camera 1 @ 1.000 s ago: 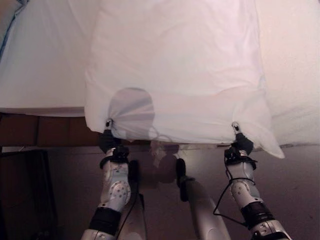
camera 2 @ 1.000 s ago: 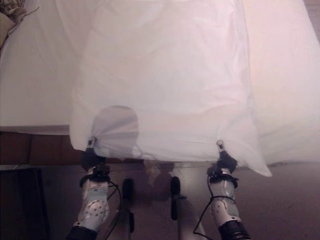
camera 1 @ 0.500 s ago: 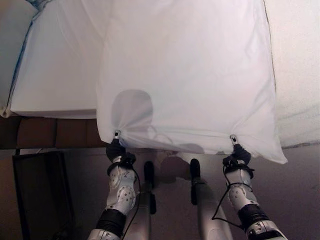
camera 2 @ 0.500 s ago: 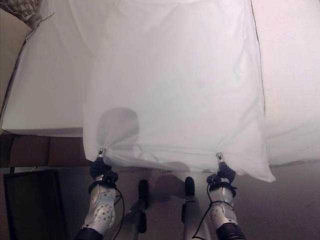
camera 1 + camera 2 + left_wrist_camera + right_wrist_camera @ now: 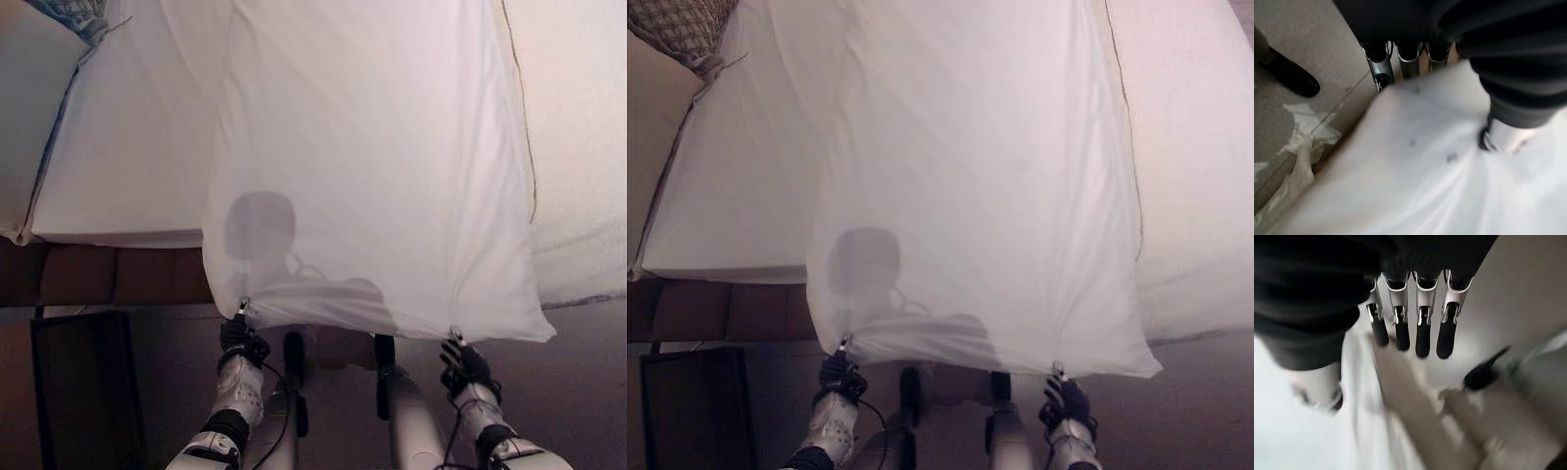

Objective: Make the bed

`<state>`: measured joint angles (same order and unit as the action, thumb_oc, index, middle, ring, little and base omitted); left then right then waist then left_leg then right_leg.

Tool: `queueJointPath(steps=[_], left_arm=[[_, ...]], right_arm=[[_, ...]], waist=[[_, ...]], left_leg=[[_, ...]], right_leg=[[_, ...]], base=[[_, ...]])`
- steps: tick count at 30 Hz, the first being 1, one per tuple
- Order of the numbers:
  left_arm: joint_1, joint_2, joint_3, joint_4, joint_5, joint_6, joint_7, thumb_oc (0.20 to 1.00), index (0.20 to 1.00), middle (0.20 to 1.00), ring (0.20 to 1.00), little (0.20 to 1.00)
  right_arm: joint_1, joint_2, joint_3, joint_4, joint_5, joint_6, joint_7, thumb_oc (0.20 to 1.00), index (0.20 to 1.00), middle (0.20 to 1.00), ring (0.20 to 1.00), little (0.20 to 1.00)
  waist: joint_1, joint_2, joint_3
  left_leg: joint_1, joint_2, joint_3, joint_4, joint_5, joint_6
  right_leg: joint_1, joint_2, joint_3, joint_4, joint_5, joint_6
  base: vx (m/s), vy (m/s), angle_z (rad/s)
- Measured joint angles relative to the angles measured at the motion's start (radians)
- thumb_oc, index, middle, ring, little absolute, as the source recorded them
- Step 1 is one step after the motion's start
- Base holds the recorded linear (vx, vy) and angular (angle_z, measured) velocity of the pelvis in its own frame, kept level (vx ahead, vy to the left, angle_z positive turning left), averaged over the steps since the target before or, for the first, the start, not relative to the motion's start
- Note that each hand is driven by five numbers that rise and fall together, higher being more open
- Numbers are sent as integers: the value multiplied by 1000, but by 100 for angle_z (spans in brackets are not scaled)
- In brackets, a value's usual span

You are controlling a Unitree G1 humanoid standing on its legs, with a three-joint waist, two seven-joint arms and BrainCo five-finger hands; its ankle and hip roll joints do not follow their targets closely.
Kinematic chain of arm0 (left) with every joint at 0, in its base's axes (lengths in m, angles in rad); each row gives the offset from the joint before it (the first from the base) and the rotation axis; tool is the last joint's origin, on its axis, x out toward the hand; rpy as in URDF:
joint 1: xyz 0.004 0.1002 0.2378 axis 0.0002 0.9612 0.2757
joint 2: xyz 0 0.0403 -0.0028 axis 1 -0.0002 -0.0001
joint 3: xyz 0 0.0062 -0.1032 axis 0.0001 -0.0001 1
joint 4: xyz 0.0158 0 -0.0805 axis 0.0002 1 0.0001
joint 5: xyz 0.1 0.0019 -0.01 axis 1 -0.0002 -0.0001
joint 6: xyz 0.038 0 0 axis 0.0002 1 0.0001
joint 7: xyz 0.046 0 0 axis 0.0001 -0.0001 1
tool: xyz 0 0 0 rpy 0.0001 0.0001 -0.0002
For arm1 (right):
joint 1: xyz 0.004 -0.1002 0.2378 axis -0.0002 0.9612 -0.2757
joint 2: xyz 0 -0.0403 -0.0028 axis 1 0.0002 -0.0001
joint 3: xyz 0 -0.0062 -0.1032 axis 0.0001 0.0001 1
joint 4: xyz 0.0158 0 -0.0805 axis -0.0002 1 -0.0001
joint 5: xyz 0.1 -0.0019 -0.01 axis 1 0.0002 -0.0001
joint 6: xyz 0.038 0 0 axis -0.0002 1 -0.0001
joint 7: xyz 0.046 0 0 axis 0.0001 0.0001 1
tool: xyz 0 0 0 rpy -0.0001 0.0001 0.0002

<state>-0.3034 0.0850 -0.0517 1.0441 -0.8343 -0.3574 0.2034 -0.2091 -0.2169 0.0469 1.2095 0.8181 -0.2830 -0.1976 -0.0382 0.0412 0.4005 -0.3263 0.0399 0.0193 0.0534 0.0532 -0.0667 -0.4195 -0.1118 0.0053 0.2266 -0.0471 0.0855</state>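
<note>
A thin white sheet [image 5: 372, 157] lies stretched over the bed and hangs past its near edge towards me. My left hand [image 5: 241, 339] pinches the sheet's near left corner below the bed's edge, and the cloth [image 5: 1415, 161] runs taut from its thumb. My right hand [image 5: 466, 362] is opening and letting go of the near right corner, thumb [image 5: 1327, 399] still on the cloth [image 5: 1283, 431]. Both hands sit low, over the floor, about a sheet's width apart. Wrinkles fan out from each near corner.
The white mattress [image 5: 127, 157] shows bare at the left, over a brown bed frame [image 5: 118, 276]. A patterned pillow [image 5: 681, 24] lies at the far left corner. A textured white cover [image 5: 578, 147] lies on the bed's right part. A dark box [image 5: 78, 392] stands on the floor at the left.
Both hands have dropped lower and nearer to me with the corners, so the sheet hangs farther past the bed's edge. The view has also shifted.
</note>
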Motion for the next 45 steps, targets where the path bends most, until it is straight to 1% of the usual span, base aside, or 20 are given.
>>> queueJointPath(steps=[2,5,11,14,15,16,17,18,20,22,24,26,29,30,31,34,35,37,41,45], left_arm=[[13,13,1,76,32,22,1,1000,1000,1000,1000,1000],[111,27,12,135,110,50,5,1000,1000,1000,1000,1000],[256,59,-82,77,279,61,-14,1000,1000,1000,1000,1000],[352,127,-186,-200,362,55,-33,1000,1000,1000,1000,1000],[354,142,-198,-238,384,55,-37,1000,1000,1000,1000,1000],[372,214,-265,-372,446,61,-43,1000,1000,1000,1000,1000],[374,284,-288,-462,510,23,-68,1000,1000,1000,1000,1000],[361,288,-287,-471,521,10,-74,1000,1000,1000,1000,1000],[269,349,-306,-480,525,-3,-106,1000,1000,1000,1000,1000],[208,366,-322,-488,524,-13,-133,1000,1000,1000,1000,1000],[137,410,-412,-526,526,-20,-166,1000,1000,1000,1000,1000],[39,424,-494,-522,530,-29,-197,1000,1000,1000,1000,1000],[-75,421,-555,-511,538,-31,-216,1000,1000,1000,1000,1000],[-120,415,-573,-508,535,-30,-223,1000,1000,1000,1000,1000],[-182,419,-629,-489,522,-26,-243,1000,1000,1000,1000,1000],[-302,405,-697,-464,479,-19,-281,1000,1000,1000,1000,1000],[-369,391,-713,-457,466,-18,-305,1000,1000,1000,1000,1000],[-455,356,-734,-424,447,-14,-315,1000,1000,1000,1000,1000],[-577,294,-751,-315,406,14,-324,1000,1000,1000,1000,1000],[-635,277,-748,-244,410,23,-283,1000,1000,1000,1000,1000]], right_arm=[[14,-6,9,21,-35,7,-1,1000,1000,1000,1000,1000],[38,-20,56,32,-119,25,9,1000,1000,1000,1000,1000],[58,-32,110,21,-287,35,28,1000,1000,1000,1000,1000],[108,-67,161,-116,-386,42,37,1000,1000,1000,1000,1000],[112,-73,161,-146,-395,46,36,1000,1000,1000,1000,1000],[161,-104,181,-276,-412,50,39,1000,1000,1000,1000,1000],[190,-137,198,-366,-438,27,50,1000,1000,1000,1000,1000],[186,-145,200,-374,-446,19,55,1000,1000,1000,1000,1000],[169,-232,253,-497,-460,16,79,1000,1000,1000,1000,1000],[143,-263,246,-544,-471,-11,104,1000,1000,1000,1000,1000],[115,-319,284,-599,-454,-16,146,1000,1000,1000,1000,1000],[62,-340,309,-614,-419,-24,189,1000,1000,1000,1000,1000],[-14,-336,341,-613,-382,-25,216,1000,1000,1000,1000,1000],[-47,-327,360,-596,-364,-27,223,1000,1000,1000,1000,1000],[-103,-323,400,-560,-349,-20,234,1000,1000,1000,1000,1000],[-193,-313,442,-544,-334,-14,243,1000,1000,1000,1000,1000],[-249,-305,448,-540,-329,-12,248,1000,1000,1000,1000,1000],[-334,-292,468,-512,-308,-9,248,1000,1000,1000,1000,1000],[-501,-251,513,-438,-249,15,252,1000,1000,1000,1000,1000],[-582,-235,512,-377,-201,25,243,1000,1000,1000,1000,1000]], waist=[[0,2,-1],[2,6,-3],[8,25,-14],[5,30,-16],[5,31,-16],[5,31,-15],[5,30,-15],[5,30,-16],[3,30,-15],[-6,28,-15],[-2,27,-14],[-2,19,-10],[-6,4,0],[-22,-7,8],[-25,-11,14],[-30,-27,32],[-30,-31,61],[-28,-34,87],[-27,-38,104],[-29,-42,110]], left_leg=[[0,5,0,0,0,0],[-2,7,-3,0,0,-1],[-19,1,-21,-1,5,1],[-37,-8,-23,-1,11,5],[-38,-10,-23,-2,13,6],[-39,-12,-23,-6,22,6],[-39,-13,-26,-6,22,7],[-36,-14,-26,-6,22,7],[-41,-18,-23,-5,24,10],[-43,-19,-22,-5,26,11],[-48,-19,-20,-4,25,12],[-56,-21,-19,-3,27,13],[-70,-23,-19,0,27,13],[-72,-25,-17,5,27,13],[-87,-26,-20,16,27,12],[-128,-29,-18,43,24,10],[-143,-30,-19,51,24,10],[-183,-34,-20,83,23,8],[-266,-37,-20,129,22,8],[-339,-39,-21,184,15,8]], right_leg=[[0,2,-1,-1,1,-1],[1,2,-8,-3,3,-2],[-12,-6,-21,15,-1,2],[-34,-15,-22,26,-2,6],[-35,-17,-22,27,0,5],[-36,-18,-22,25,1,7],[-33,-20,-25,24,1,7],[-30,-20,-26,23,1,8],[-37,-23,-22,23,4,12],[-38,-23,-19,18,10,12],[-44,-22,-15,16,15,13],[-55,-22,-13,20,17,13],[-71,-22,-10,23,18,13],[-74,-21,-8,25,19,13],[-82,-22,-11,31,18,13],[-122,-25,-9,56,18,12],[-136,-25,-9,62,18,12],[-176,-28,-7,96,17,11],[-261,-30,5,141,17,9],[-330,-31,12,187,17,6]], base=[[0,0,0],[15,-14,4],[33,-14,11],[14,-13,2],[24,-22,6],[9,-10,8],[5,-1,8],[1,3,4],[0,0,0],[-7,4,-2],[-32,2,-6],[-46,0,-4],[-52,-3,-3],[-71,-6,2],[-93,-6,3],[-63,-2,3],[-64,0,4],[-87,5,5],[-56,8,0],[-41,-10,2]])
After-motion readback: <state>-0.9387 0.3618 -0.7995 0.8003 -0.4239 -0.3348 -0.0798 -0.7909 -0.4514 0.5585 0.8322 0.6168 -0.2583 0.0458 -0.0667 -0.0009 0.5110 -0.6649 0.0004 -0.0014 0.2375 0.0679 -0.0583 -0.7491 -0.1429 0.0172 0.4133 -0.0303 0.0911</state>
